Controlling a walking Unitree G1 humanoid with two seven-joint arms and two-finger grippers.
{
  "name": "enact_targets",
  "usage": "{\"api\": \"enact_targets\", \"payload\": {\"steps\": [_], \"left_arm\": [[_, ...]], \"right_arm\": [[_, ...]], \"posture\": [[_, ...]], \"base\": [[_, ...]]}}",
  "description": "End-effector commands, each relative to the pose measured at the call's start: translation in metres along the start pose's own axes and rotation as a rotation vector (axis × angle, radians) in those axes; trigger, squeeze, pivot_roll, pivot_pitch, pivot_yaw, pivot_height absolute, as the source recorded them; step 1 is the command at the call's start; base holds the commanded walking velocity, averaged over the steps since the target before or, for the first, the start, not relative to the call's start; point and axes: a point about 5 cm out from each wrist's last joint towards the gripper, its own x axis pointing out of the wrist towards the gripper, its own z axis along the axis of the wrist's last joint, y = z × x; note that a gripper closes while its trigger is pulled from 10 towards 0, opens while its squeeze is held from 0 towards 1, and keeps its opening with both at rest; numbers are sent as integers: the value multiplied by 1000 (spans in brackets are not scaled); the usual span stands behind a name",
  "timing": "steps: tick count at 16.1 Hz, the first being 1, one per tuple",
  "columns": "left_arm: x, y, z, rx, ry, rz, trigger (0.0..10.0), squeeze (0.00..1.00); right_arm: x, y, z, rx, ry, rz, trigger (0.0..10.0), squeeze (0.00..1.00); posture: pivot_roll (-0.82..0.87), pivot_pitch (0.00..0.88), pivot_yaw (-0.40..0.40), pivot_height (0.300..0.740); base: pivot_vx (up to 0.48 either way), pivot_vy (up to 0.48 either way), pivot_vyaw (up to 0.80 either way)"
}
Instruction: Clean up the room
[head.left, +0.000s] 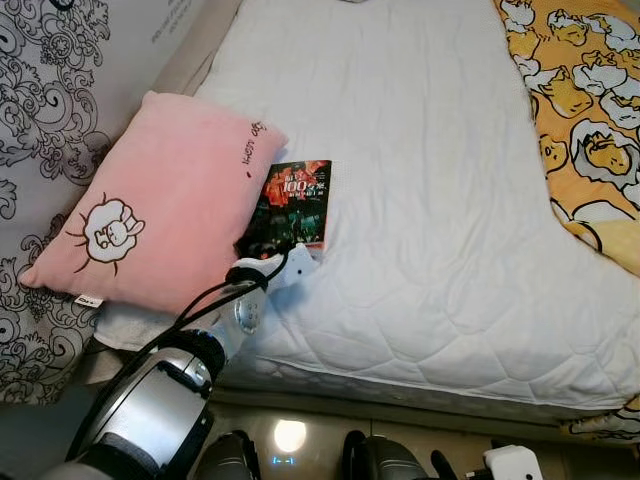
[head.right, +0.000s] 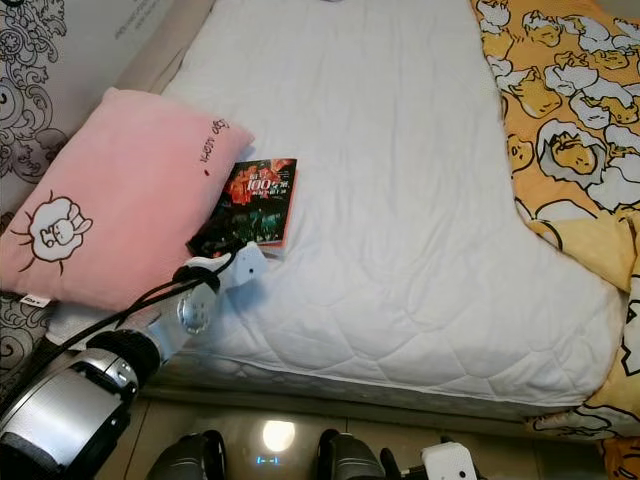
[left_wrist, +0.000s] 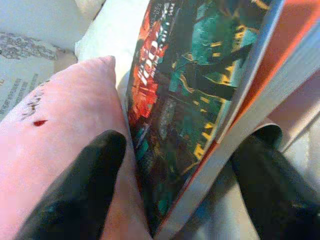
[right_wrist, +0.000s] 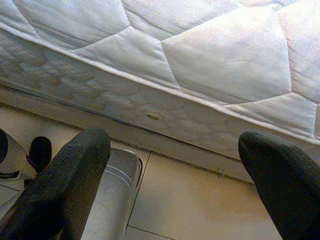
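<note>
A paperback book (head.left: 295, 205) with a dark red and green cover lies on the white mattress (head.left: 430, 150), its left edge against a pink pillow (head.left: 150, 210). My left gripper (head.left: 264, 256) is at the book's near edge and is open. In the left wrist view one black finger (left_wrist: 75, 195) rests against the pillow beside the cover, and the other finger (left_wrist: 272, 185) is on the far side of the book's page edge (left_wrist: 235, 135). My right gripper (right_wrist: 175, 185) hangs open beside the mattress side, with nothing between its fingers.
A yellow blanket with a duck pattern (head.left: 590, 120) covers the bed's right side. A black-and-white patterned cloth (head.left: 40, 90) hangs left of the pillow. Tiled floor (right_wrist: 200, 200) runs along the mattress base, and my feet (head.left: 230, 455) stand at the bed's edge.
</note>
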Motion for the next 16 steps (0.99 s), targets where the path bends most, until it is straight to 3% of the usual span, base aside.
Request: {"api": "enact_targets", "payload": {"steps": [1,5,10,16], "left_arm": [[1,-4,4,12,0,-36,0,0],[1,-11,12,29,-31,-86,0,0],[0,-21,34,18,-148,-133,0,0],[5,-13,31,36,-103,-91,0,0]], "right_arm": [[-6,-1,-7,4,35,-17,10000,0],[-7,-1,-8,4,38,-22,10000,0],[-6,-1,-8,2,41,-26,10000,0],[-5,-2,-8,-3,44,-30,10000,0]], "posture": [[-148,208,-60,732],[-151,212,-59,732],[-148,216,-59,732],[-152,215,-59,732]], "base": [[0,0,0],[0,0,0],[0,0,0],[0,0,0]]}}
